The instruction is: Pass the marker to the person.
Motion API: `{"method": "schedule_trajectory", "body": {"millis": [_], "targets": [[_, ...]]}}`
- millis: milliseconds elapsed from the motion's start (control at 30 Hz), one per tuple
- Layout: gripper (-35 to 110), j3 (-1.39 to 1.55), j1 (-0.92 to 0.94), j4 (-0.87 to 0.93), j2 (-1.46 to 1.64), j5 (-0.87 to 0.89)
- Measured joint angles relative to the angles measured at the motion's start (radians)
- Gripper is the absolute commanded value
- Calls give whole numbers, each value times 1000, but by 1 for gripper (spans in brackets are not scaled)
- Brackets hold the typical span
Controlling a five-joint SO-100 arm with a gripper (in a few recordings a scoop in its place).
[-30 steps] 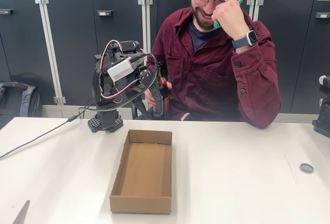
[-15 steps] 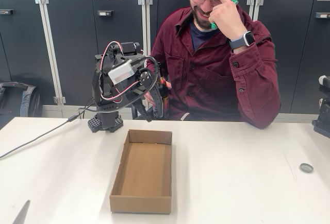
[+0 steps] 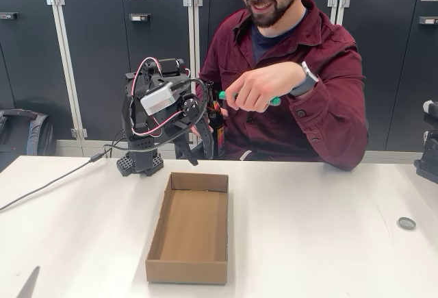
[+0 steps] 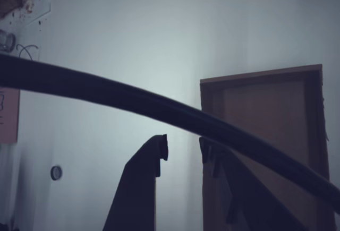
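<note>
Black plastic and red-and-white wires are making up the one robot arm, which is standing folded at the back left of the white table in the fixed view. Its gripper is pointing down behind the far end of the single cardboard box, an open, shallow tray lying lengthwise on the table. Just right of the gripper, one person in a maroon shirt is sitting behind the table, and one hand is showing clearly, held out at chest height. That hand is closing around the one marker: a green tip is sticking out at each side of the fist, and the barrel is hidden inside it. A watch is sitting on that wrist. Far right on the table, one small round cap is lying by itself.

The wrist view is looking down past the gripper, whose two dark fingers are standing slightly apart with nothing between them; the fixed view is leaving that gap unclear. A thick black cable is crossing this view, with the box on the right and the round cap at lower left.
</note>
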Motion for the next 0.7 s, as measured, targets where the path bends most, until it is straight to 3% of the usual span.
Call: {"method": "schedule_trajectory", "body": {"millis": [700], "targets": [[11,-2,-3,8,0,0]]}}
